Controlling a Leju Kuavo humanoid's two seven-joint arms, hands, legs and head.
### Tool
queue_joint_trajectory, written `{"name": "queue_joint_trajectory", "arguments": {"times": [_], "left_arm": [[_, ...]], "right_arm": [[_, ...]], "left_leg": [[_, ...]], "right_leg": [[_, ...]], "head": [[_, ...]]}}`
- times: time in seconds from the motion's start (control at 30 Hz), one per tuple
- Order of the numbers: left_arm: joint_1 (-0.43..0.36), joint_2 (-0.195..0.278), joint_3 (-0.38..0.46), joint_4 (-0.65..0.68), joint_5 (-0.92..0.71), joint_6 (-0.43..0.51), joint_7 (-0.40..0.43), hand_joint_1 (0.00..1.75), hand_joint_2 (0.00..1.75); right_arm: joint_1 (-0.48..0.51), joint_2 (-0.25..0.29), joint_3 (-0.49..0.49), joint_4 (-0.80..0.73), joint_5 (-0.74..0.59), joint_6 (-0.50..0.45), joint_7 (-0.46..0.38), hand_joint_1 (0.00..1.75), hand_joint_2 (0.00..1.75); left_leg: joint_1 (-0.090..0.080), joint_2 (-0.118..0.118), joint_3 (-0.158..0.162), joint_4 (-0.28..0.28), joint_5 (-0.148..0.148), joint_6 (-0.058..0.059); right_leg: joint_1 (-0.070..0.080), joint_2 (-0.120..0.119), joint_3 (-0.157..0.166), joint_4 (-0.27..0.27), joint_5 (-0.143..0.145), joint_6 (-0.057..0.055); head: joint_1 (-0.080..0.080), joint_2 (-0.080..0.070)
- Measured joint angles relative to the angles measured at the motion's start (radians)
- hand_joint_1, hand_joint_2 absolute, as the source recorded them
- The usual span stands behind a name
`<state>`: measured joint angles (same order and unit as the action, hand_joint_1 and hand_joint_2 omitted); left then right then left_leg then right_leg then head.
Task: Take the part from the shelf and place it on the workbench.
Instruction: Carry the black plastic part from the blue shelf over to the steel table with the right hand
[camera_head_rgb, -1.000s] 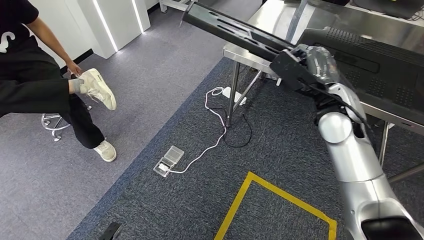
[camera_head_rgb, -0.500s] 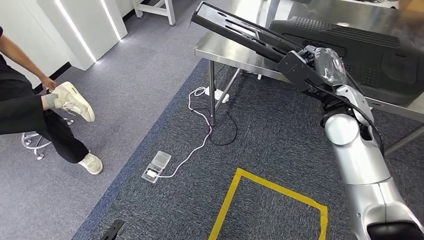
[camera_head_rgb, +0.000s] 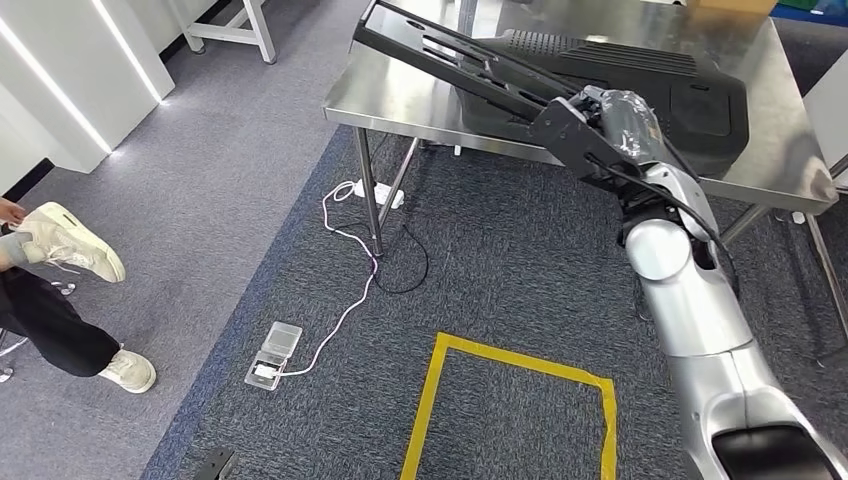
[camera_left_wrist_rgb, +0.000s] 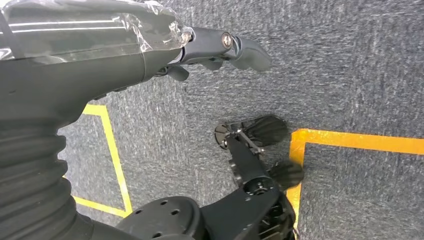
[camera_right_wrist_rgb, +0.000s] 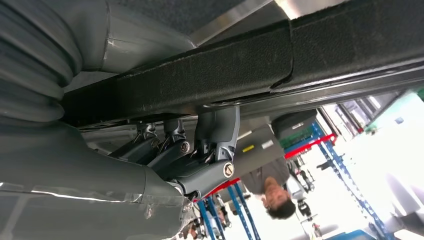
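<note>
Firmly in right hand (camera_head_rgb: 600, 125): part (camera_head_rgb: 440, 55).

Surface (camera_head_rgb: 420, 95) was brushed, reflective metal, part (camera_head_rgb: 440, 50) was matt black plastic with a grainy face, right hand (camera_head_rgb: 610, 125) was wrapped in glossy clear film, arm (camera_head_rgb: 690, 310) was smooth satin silver, floor carpet (camera_head_rgb: 520, 270) was rough grey pile.

No readable text, labels, brands or numbers anywhere.
</note>
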<state>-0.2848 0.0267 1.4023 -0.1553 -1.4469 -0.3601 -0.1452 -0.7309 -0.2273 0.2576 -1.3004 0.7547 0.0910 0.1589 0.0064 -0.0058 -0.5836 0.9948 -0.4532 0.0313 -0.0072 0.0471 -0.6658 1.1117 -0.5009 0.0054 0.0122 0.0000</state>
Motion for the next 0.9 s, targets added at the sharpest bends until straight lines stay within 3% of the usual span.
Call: {"name": "queue_joint_trajectory", "arguments": {"times": [0.07,0.1,0.13,0.17,0.2,0.27,0.33,0.4,0.47,0.5,0.57,0.6,0.63,0.67,0.77,0.83,0.9], "left_arm": [[0.001,0.0,0.0,0.0,0.0,0.0,0.0,0.0,1.75],[0.002,0.0,0.0,0.0,0.0,-0.001,0.0,0.0,1.75],[0.002,0.0,0.0,0.0,0.0,-0.001,0.0,0.0,1.75],[0.002,0.0,0.0,0.0,0.0,-0.002,0.0,0.0,1.75],[0.001,-0.001,0.0,0.0,0.001,-0.002,0.0,0.0,1.75],[0.0,0.0,0.0,-0.001,0.001,-0.002,0.0,0.0,1.75],[0.0,0.002,0.0,-0.002,0.002,-0.002,0.0,0.0,1.75],[-0.001,0.003,0.0,-0.002,0.002,-0.002,0.0,0.0,1.75],[-0.003,0.003,0.0,-0.002,0.002,-0.002,0.0,0.0,1.75],[-0.004,0.003,0.0,-0.002,0.002,-0.002,0.0,0.0,1.75],[-0.002,0.003,0.0,-0.002,0.002,-0.002,0.0,0.0,1.75],[0.0,0.003,0.0,-0.002,0.001,-0.003,0.0,0.0,1.75],[0.002,0.003,0.0,-0.002,0.001,-0.003,0.0,0.0,1.75],[0.002,0.003,0.0,-0.002,0.001,-0.003,0.0,0.0,1.75],[0.0,0.004,0.0,-0.002,0.001,-0.004,0.0,0.0,1.75],[-0.003,0.007,0.0,-0.003,-0.001,-0.006,0.0,0.0,1.75],[-0.006,0.009,0.0,-0.003,-0.002,-0.009,-0.001,0.0,1.75]], "right_arm": [[-0.002,0.001,0.0,0.001,0.0,0.0,0.0,1.75,1.75],[-0.001,0.001,0.0,0.002,0.0,-0.001,0.0,1.75,1.75],[0.0,0.001,0.0,0.004,0.0,-0.001,0.0,1.75,1.75],[0.001,0.001,0.0,0.005,0.0,-0.001,0.0,1.75,1.75],[0.001,0.001,0.0,0.006,0.0,-0.001,0.0,1.75,1.75],[0.0,0.001,0.0,0.007,0.0,-0.001,0.0,1.75,1.75],[-0.001,0.002,0.0,0.008,0.001,-0.002,0.0,1.75,1.75],[-0.001,0.002,0.0,0.01,0.001,-0.003,0.001,1.75,1.75],[-0.003,0.002,0.0,0.011,0.001,-0.004,0.001,1.75,1.75],[-0.004,0.003,0.0,0.011,0.001,-0.004,0.0,1.75,1.75],[-0.003,0.004,0.0,0.011,0.001,-0.005,0.0,1.75,1.75],[-0.002,0.005,0.0,0.011,0.001,-0.005,0.0,1.75,1.75],[-0.002,0.006,0.0,0.012,0.001,-0.005,0.0,1.75,1.75],[-0.001,0.006,0.0,0.013,0.001,-0.005,0.0,1.75,1.75],[-0.002,0.008,0.0,0.015,0.006,-0.007,0.0,1.75,1.75],[-0.002,0.01,0.0,0.016,0.015,-0.01,0.0,1.75,1.75],[0.002,0.009,0.0,0.017,0.023,-0.013,0.003,1.75,1.75]], "left_leg": [[0.002,0.018,0.002,-0.002,-0.001,0.001],[0.003,0.027,0.002,-0.001,-0.003,0.0],[0.006,0.036,0.002,0.001,-0.006,-0.002],[0.008,0.045,0.003,0.005,-0.009,-0.006],[0.012,0.053,0.004,0.01,-0.015,-0.012],[0.013,0.067,0.006,0.024,-0.028,-0.026],[0.007,0.078,0.008,0.031,-0.037,-0.039],[0.007,0.089,0.013,0.031,-0.043,-0.047],[0.012,0.068,0.008,0.061,-0.067,-0.056],[0.014,0.05,-0.009,0.103,-0.092,-0.059],[0.014,0.022,-0.075,0.236,-0.15,-0.06],[0.012,0.019,-0.109,0.293,-0.164,-0.059],[0.01,0.017,-0.13,0.32,-0.159,-0.055],[0.007,0.015,-0.133,0.308,-0.133,-0.049],[-0.008,-0.006,-0.07,0.126,-0.021,-0.014],[-0.017,-0.017,-0.039,0.047,-0.004,0.006],[-0.019,-0.012,-0.021,0.017,-0.009,0.01]], "right_leg": [[-0.005,-0.031,-0.06,0.123,-0.058,0.011],[-0.009,-0.036,-0.083,0.17,-0.072,0.016],[-0.013,-0.039,-0.092,0.186,-0.067,0.021],[-0.016,-0.044,-0.079,0.159,-0.042,0.026],[-0.019,-0.053,-0.049,0.097,-0.005,0.03],[-0.016,-0.086,0.01,-0.026,0.04,0.033],[-0.011,-0.097,0.026,-0.065,0.041,0.019],[-0.012,-0.077,0.025,-0.063,0.041,0.0],[-0.013,-0.062,0.028,-0.065,0.041,-0.011],[-0.015,-0.055,0.03,-0.066,0.04,-0.016],[-0.012,-0.038,0.033,-0.066,0.038,-0.022],[-0.009,-0.027,0.034,-0.066,0.036,-0.024],[-0.007,-0.016,0.037,-0.066,0.035,-0.026],[-0.004,-0.005,0.04,-0.066,0.033,-0.028],[0.002,0.019,0.056,-0.068,0.023,-0.03],[-0.003,0.029,0.061,-0.072,0.021,-0.022],[-0.006,0.033,0.062,-0.068,0.033,-0.007]], "head": [[0.011,0.0],[0.015,0.0],[0.019,0.0],[0.023,0.0],[0.027,0.0],[0.037,0.0],[0.041,0.0],[0.033,0.0],[0.022,0.0],[0.015,0.0],[0.0,0.0],[-0.006,0.0],[-0.011,0.0],[-0.014,0.0],[-0.013,0.0],[-0.013,0.0],[-0.019,0.0]]}}
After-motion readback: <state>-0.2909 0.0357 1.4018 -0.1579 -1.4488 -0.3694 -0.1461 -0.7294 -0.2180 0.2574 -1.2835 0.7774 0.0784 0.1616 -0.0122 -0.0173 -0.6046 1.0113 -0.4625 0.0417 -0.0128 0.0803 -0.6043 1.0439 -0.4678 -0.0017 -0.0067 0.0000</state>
